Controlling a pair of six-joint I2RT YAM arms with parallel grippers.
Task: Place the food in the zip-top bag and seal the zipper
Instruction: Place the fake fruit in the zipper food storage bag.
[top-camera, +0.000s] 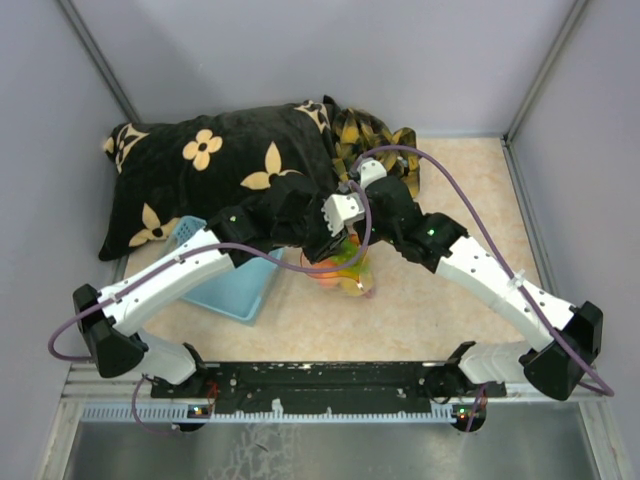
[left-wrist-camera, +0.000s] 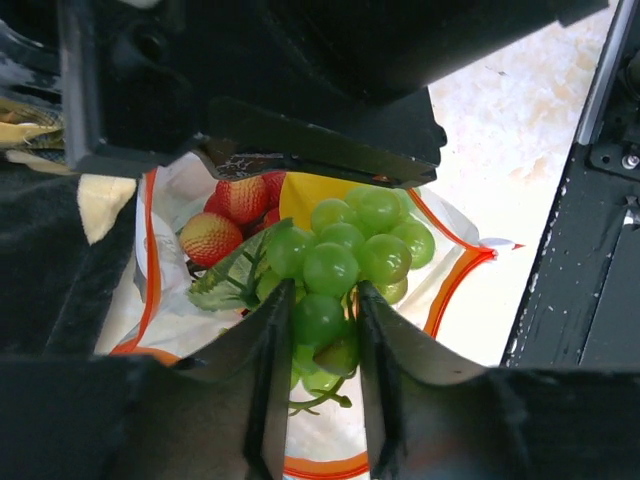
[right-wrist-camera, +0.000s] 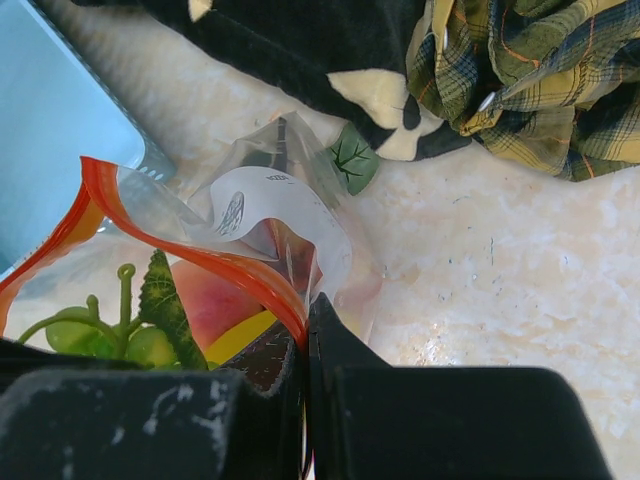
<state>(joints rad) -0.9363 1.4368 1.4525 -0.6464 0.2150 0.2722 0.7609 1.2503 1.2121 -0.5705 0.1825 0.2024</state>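
**Two Grippers at the Bag Mouth: Grape Insertion Hazards**

**Hazards.** If the left gripper (left-wrist-camera: 321, 295) lets go while the green grapes (left-wrist-camera: 345, 245) sit across the rim, the bunch may hang on the zipper (left-wrist-camera: 150, 260) or roll out onto the table (right-wrist-camera: 500, 280). The strawberries (left-wrist-camera: 215, 235), yellow piece (left-wrist-camera: 305, 195) and green leaves (left-wrist-camera: 225, 285) crowd the opening. If the right gripper (right-wrist-camera: 305, 320) slips off the rim, the floppy mouth will likely collapse. A stem or leaf left across the strip would probably prevent sealing.

**Finger state.** Left: the fingers flank the lower part of the bunch and appear to touch it on both sides, grasping it. Right: the fingers are clenched on the bag's rim, pinching the red-orange strip.

**Condition and location.** The zip-top bag (right-wrist-camera: 260, 200) is clear, crumpled and unsealed, with its mouth spread wide and the strip bowed. It lies mid-table between the two grippers, just right of the light-blue basket (top-camera: 235, 285) and just near of the black floral pillow (top-camera: 210, 180).
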